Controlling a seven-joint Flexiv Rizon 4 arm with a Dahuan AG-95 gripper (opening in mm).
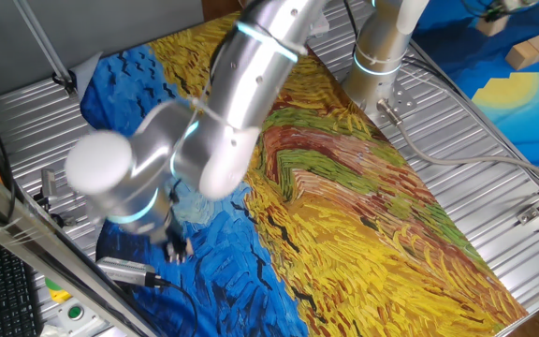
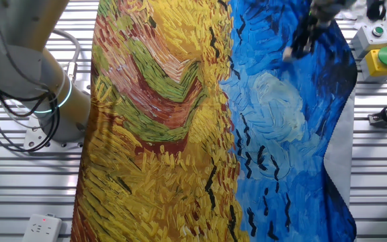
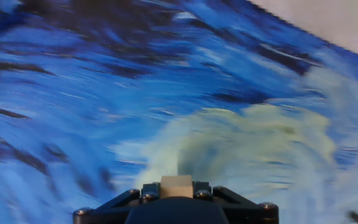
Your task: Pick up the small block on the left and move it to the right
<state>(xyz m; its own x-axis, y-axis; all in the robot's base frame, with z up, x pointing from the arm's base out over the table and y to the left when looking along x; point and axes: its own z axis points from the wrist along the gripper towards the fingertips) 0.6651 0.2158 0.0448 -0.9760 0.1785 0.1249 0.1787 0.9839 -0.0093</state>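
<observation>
The gripper pinches the small block above the blue part of the painted cloth covering the surface.

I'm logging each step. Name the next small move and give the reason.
Probably carry on toward the right. In the hand view the small block sits between the fingers of the gripper, and the blurred painted cloth suggests motion; the fixed views show the gripper above the cloth's blue part.
</observation>
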